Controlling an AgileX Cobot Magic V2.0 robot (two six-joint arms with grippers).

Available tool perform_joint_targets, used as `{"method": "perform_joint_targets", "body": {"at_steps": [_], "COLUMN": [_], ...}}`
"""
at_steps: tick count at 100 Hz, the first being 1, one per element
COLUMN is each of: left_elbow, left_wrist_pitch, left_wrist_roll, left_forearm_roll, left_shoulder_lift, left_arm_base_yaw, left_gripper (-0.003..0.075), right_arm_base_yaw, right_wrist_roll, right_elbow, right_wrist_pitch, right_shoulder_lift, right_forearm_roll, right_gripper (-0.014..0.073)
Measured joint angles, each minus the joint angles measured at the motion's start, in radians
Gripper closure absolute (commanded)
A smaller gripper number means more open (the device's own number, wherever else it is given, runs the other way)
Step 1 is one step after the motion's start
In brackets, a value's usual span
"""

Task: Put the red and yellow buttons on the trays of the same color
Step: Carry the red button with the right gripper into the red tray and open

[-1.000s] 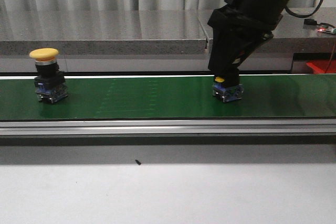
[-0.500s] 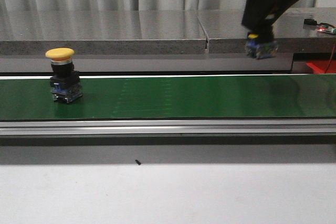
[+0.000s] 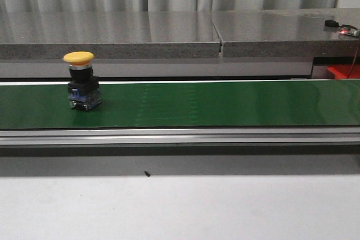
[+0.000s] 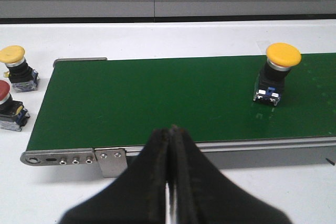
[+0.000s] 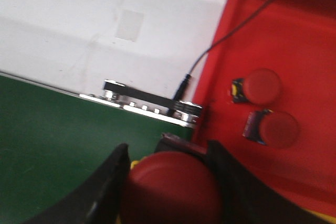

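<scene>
My right gripper (image 5: 168, 192) clamps a red button (image 5: 173, 184) near the red tray (image 5: 294, 51), which holds two; left fingers (image 4: 157, 156) are together; one yellow button (image 3: 82, 80) waits.

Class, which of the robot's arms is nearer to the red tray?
Right. Its tool, shut on a red button, is beside the red tray. The left tool is at the green belt's far end, no tray in view.

Green conveyor belt (image 3: 225, 105) runs across in front of me, one yellow button (image 3: 82, 80) upright on its left part. Off the belt end, on the white table (image 4: 157, 40): another yellow button (image 4: 16, 67) and a red button (image 4: 9, 112).
</scene>
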Motion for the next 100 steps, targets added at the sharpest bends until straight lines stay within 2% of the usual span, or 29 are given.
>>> {"method": "perform_joint_targets", "body": {"at_steps": [23, 48, 73, 100], "left_elbow": [0.0, 0.0, 0.0, 0.0], "left_wrist_pitch": [0.0, 0.0, 0.0, 0.0], "left_wrist_roll": [0.0, -0.002, -0.002, -0.002], "left_forearm_roll": [0.0, 0.0, 0.0, 0.0], "left_shoulder_lift": [0.0, 0.0, 0.0, 0.0], "left_arm_base_yaw": [0.0, 0.0, 0.0, 0.0], "left_gripper": [0.0741, 0.0741, 0.0741, 0.0741], "right_arm_base_yaw": [-0.154, -0.244, -0.275, -0.275], "right_wrist_roll": [0.006, 0.008, 0.008, 0.008], "right_elbow": [0.081, 0.153, 0.153, 0.106], "right_wrist_pitch": [-0.008, -0.102, -0.235, -0.271], "right_shoulder_lift": [0.0, 0.0, 0.031, 0.188], "right_forearm_roll": [0.041, 0.06, 0.062, 0.079], "right_gripper": [0.0391, 0.0391, 0.0391, 0.0391]}}
